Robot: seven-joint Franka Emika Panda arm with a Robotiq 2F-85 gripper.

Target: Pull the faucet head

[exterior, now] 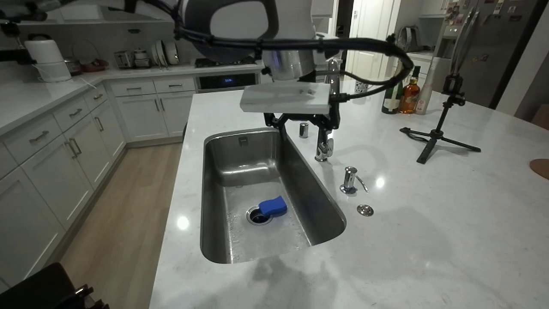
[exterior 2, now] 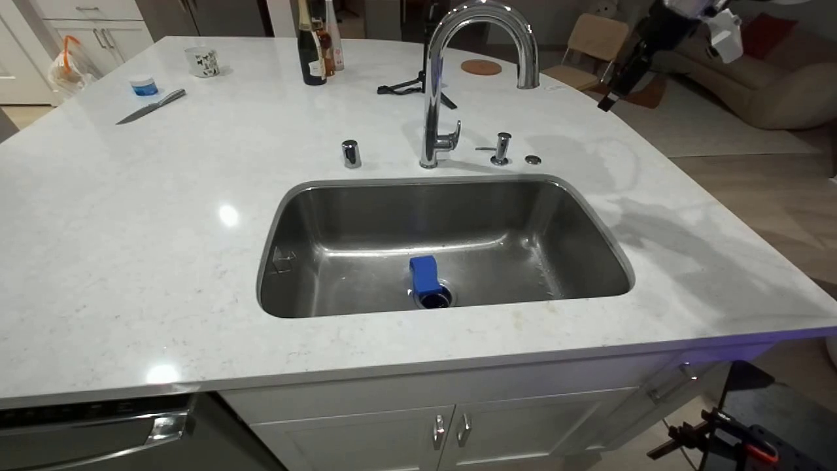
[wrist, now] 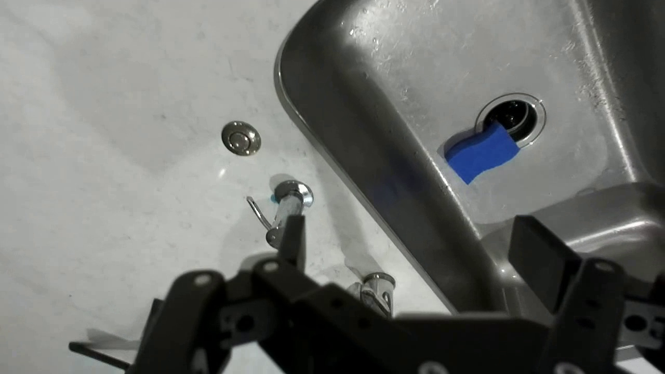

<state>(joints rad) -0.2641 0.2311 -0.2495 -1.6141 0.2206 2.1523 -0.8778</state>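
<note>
The faucet head (exterior 2: pixel 528 73) hangs at the downward end of the tall neck (exterior 2: pixel 432 111), apart from the tool (wrist: pixel 410 241), which is spread wide and holds nothing. I judge the head stiff, light and rather slippery, so a hold around its cylinder with a straight downward pull seems best. In the sink (exterior 2: pixel 418 209) a blue sponge (wrist: pixel 480 153) lies partly over the drain (wrist: pixel 522 114), while the contents of the cup (exterior 2: pixel 203 61) on the tabletop (exterior 2: pixel 163 176) I cannot tell.

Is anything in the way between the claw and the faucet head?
Nothing visible: in an exterior view, no object stands in the gap from the claw to the faucet head; the chair showing behind is beyond the countertop.
</note>
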